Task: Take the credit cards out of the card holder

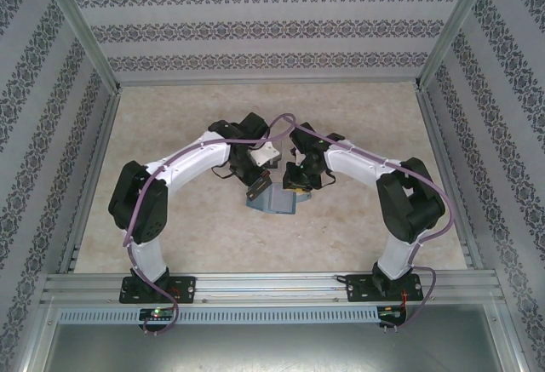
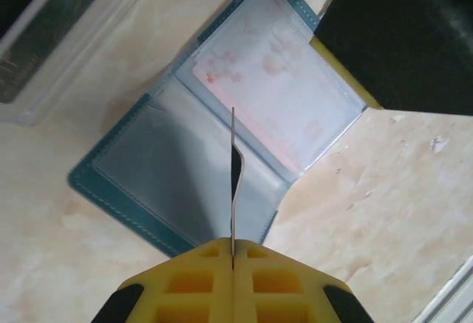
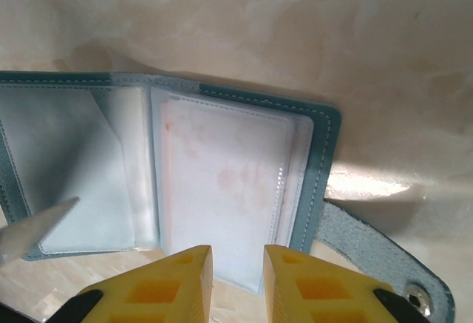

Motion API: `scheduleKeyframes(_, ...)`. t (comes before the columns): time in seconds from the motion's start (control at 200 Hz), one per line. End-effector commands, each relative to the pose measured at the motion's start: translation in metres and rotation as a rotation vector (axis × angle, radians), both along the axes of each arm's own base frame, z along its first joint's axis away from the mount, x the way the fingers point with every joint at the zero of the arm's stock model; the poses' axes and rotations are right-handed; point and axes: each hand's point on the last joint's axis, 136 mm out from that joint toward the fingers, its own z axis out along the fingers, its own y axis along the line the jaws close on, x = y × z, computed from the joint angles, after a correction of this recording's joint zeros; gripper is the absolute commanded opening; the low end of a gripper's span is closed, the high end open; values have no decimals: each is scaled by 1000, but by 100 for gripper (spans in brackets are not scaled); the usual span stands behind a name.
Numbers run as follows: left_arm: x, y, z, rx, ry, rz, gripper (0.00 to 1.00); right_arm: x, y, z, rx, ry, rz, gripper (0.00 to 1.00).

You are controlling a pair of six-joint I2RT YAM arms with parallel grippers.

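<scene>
Left hand [image 2: 233, 255] pinches credit card [image 2: 236, 179] over open card holder [image 2: 162, 168]; print unreadable.

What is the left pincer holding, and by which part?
A credit card, seen edge-on, pinched at its near edge in the shut left pincer, over the open card holder.

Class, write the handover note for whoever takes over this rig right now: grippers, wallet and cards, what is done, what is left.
Left gripper: shut on a card, seen edge-on above the open wallet.
Right gripper: jaws slightly apart, at the edge of the wallet's strap-side half.
Done: that one card is out.
Left: another card sits in a clear sleeve. Set the held one down, probably in the clear tray.
</scene>
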Motion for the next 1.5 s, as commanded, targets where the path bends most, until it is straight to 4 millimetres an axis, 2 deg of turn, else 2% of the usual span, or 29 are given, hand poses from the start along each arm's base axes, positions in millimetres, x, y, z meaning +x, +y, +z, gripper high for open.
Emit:
scheduleKeyframes(0.0, 1, 11, -3, 94, -46, -149, 0, -1, -7, 13, -32, -40, 16, 26)
scheduleKeyframes(0.365, 12, 6, 5, 76, -158, -435, 0, -2, -24, 27, -41, -67, -6, 26)
scheduleKeyframes(0.709, 38, 16, 15, 166, -194, -615, 0, -2, -38, 36, -37, -89, -33, 26)
scheduleKeyframes(0.989, 64, 7, 25, 152, -214, -659, 0, -3, -45, 40, -43, -91, -48, 26)
scheduleKeyframes(1.494, 95, 7, 14, 168, -184, -686, 0, -2, -50, 40, -55, -84, -66, 26)
